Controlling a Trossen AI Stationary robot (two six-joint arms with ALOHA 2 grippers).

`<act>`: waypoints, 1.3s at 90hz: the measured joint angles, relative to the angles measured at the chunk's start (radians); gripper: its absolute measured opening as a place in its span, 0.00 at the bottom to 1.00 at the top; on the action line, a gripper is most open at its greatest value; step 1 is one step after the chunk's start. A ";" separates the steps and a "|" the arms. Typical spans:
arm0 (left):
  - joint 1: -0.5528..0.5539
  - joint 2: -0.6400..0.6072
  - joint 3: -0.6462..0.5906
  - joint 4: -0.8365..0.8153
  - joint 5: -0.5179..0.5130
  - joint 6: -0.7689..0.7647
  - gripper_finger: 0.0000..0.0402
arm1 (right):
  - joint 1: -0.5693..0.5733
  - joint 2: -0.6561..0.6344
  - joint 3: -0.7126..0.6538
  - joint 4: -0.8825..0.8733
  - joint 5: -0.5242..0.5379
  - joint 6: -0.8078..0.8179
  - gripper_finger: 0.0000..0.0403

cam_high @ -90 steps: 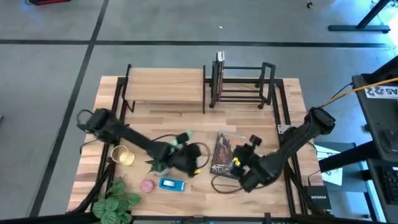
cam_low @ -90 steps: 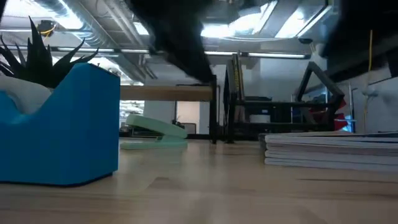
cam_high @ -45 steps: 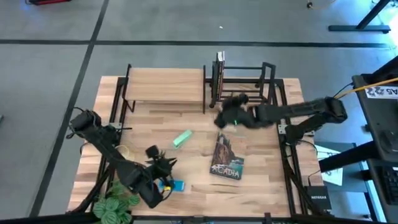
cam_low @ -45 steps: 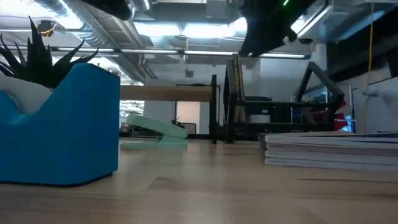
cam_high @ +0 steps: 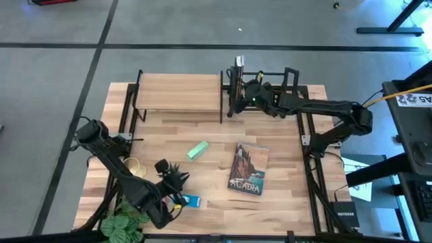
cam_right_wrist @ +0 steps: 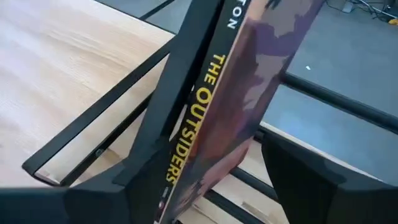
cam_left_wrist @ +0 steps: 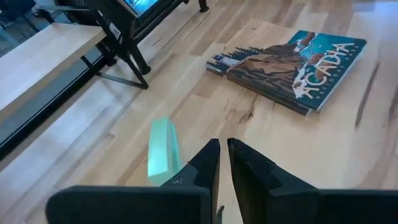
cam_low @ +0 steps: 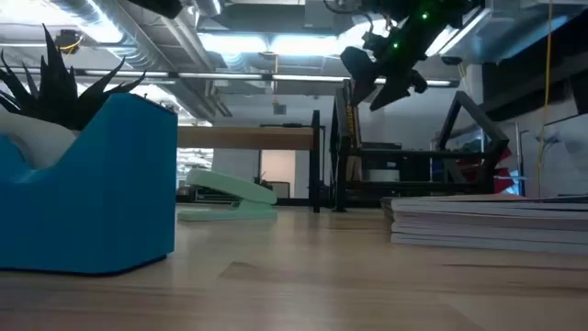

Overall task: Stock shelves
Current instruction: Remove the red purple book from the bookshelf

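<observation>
A wooden table (cam_high: 283, 202) carries everything. At its far edge stand two units: a wood-topped shelf (cam_high: 179, 94) and, beside it, a black rack (cam_high: 263, 91) with a book (cam_right_wrist: 249, 93) upright in it, between the right fingers (cam_right_wrist: 311, 180). On the open tabletop lies a second book, the Acadia book (cam_left_wrist: 292, 65), flat, well beyond the left fingers (cam_left_wrist: 208, 165). A green stapler (cam_left_wrist: 163, 150) lies just beside those fingers. Near the table's front are a blue tape dispenser (cam_high: 189, 200), a leafy plant (cam_high: 125, 223) and a spiky plant (cam_high: 174, 177).
</observation>
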 joint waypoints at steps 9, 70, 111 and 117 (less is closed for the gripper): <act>0.001 0.000 0.000 0.001 -0.001 0.000 0.05 | -0.005 0.016 0.000 0.004 0.020 0.003 0.56; 0.001 0.000 0.000 0.002 -0.002 -0.001 0.05 | 0.002 0.014 0.001 -0.039 0.103 -0.017 0.03; 0.016 0.000 0.000 0.020 -0.028 0.020 0.05 | 0.321 -0.061 0.372 -0.836 0.022 0.217 0.00; 0.025 0.000 0.000 0.045 -0.029 0.044 0.05 | 0.407 -0.056 0.392 -0.934 -0.052 0.332 0.00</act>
